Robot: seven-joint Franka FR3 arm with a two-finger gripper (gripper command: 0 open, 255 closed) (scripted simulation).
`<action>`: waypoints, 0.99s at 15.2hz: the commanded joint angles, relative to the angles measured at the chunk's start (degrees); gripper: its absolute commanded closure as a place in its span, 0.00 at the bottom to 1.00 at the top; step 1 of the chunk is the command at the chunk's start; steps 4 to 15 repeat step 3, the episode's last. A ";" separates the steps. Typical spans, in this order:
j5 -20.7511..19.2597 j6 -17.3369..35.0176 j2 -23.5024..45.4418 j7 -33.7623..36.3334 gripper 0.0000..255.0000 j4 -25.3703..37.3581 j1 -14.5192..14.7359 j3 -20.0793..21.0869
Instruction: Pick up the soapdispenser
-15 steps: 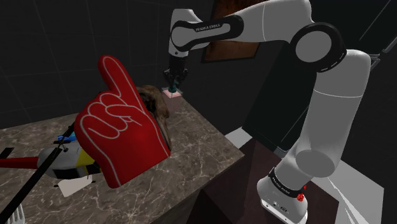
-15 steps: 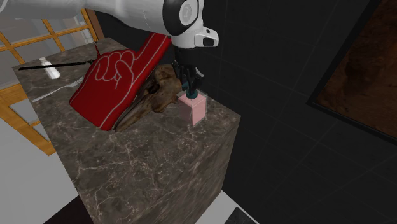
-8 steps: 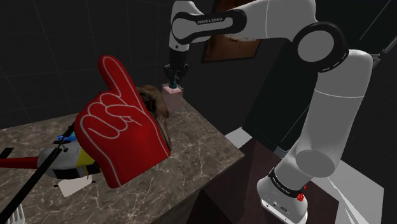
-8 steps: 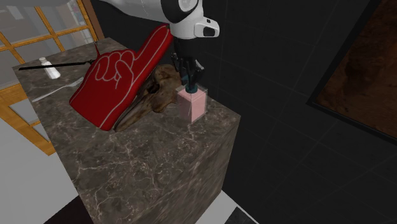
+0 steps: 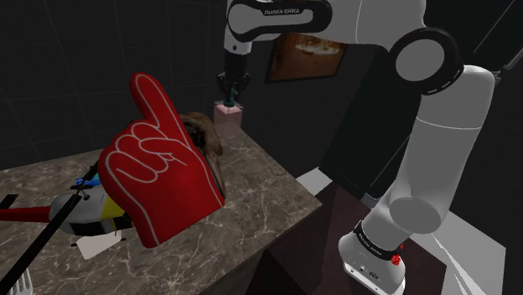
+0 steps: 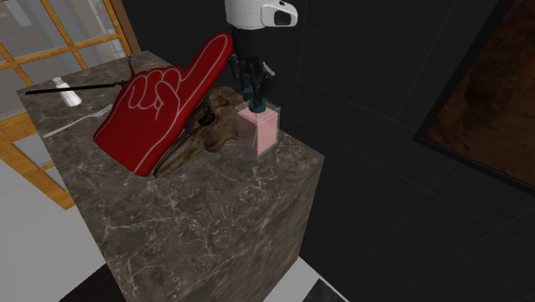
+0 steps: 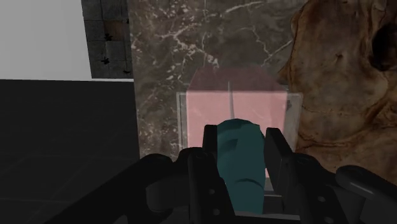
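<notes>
- Shoulder view: your gripper (image 5: 232,87) points straight down, and the soapdispenser (image 5: 227,111) hangs directly beneath it, over the far corner of the marble counter (image 5: 251,197). The red foam hand (image 5: 155,163) stands well off to one side of the gripper, clear of the lift path.
- Second exterior view: the gripper is down on the teal pump (image 6: 255,105), with the pink body (image 6: 260,133) right below. I'd say it takes the pump because the body looks too wide for the jaws. A brown skull-like piece (image 6: 206,129) lies just beside the bottle, below and to one side of the gripper, so a top-down hold suits this tight spot.
- Wrist view: the fingers (image 7: 210,145) are closed to a narrow gap and clasp the pump, one on each side, both touching it. The body sits square beyond the fingertips. Whether the base has cleared the stone, I can't tell. You've got a slim hold, so lift straight and slowly, because the bottle could swing.
</notes>
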 commanded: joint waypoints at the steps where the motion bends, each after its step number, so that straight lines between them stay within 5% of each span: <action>1: 0.01 -1.70 -0.02 -0.07 1.00 1.66 0.00 0.00; 15: 0.01 -1.82 -0.03 -0.07 1.00 1.77 0.00 0.00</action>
